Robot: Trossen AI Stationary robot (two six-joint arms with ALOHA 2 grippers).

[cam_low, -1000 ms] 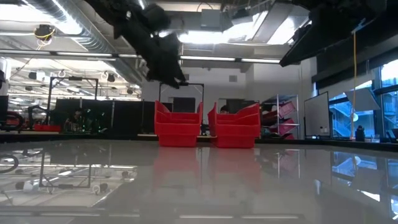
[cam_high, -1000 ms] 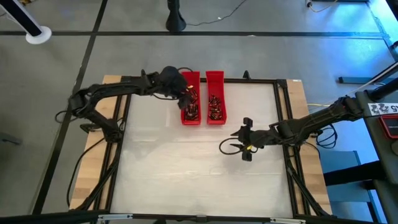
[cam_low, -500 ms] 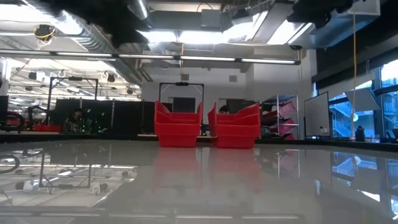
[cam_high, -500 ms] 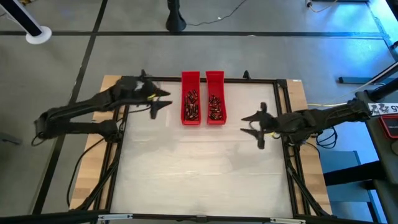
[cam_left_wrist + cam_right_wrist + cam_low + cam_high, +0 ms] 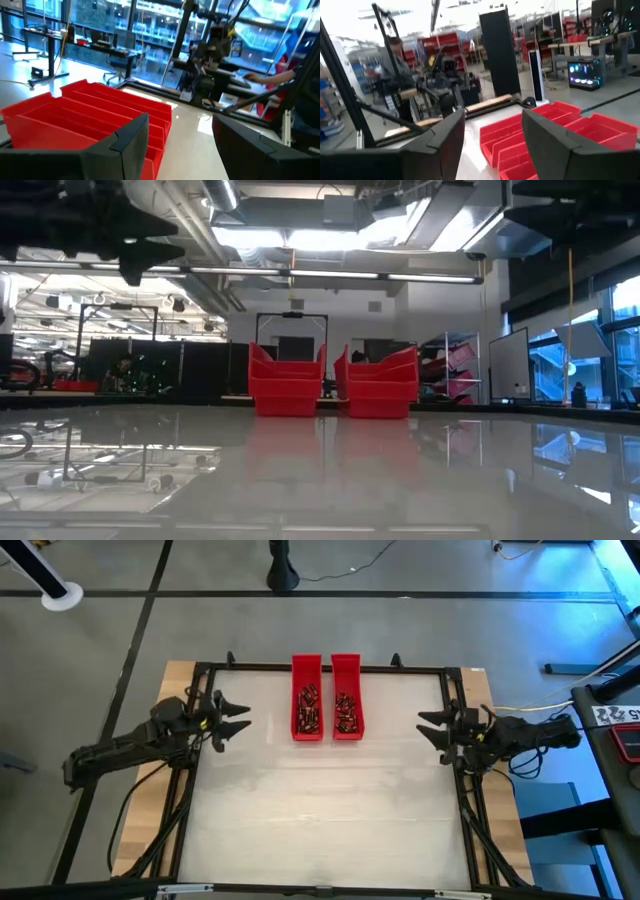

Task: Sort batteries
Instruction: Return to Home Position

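Two long red trays [image 5: 307, 670] [image 5: 346, 668] stand side by side on the white table at its far middle, each with several small dark batteries [image 5: 307, 710] [image 5: 346, 712] lying inside. My left gripper [image 5: 232, 720] hovers open at the table's left edge, pointing level toward the trays [image 5: 85, 115], nothing between its fingers. At the right edge, my right gripper [image 5: 428, 727] is open too and faces the trays [image 5: 555, 130] with nothing in it. In the low view the trays [image 5: 287, 385] [image 5: 380, 385] rest on their bases at the far side.
A black frame rail [image 5: 320, 667] runs around the white tabletop, with wooden edges outside it. A wide bare stretch of table [image 5: 320, 810] lies on the near side of the trays. A person [image 5: 395, 50] shows in the room beyond the table.
My left gripper has drawn back from over the left tray toward the table's left edge, tipping up from slanting down to level. My right gripper has gone from the table's middle toward the right edge and also turned level. The trays and batteries have stayed put.
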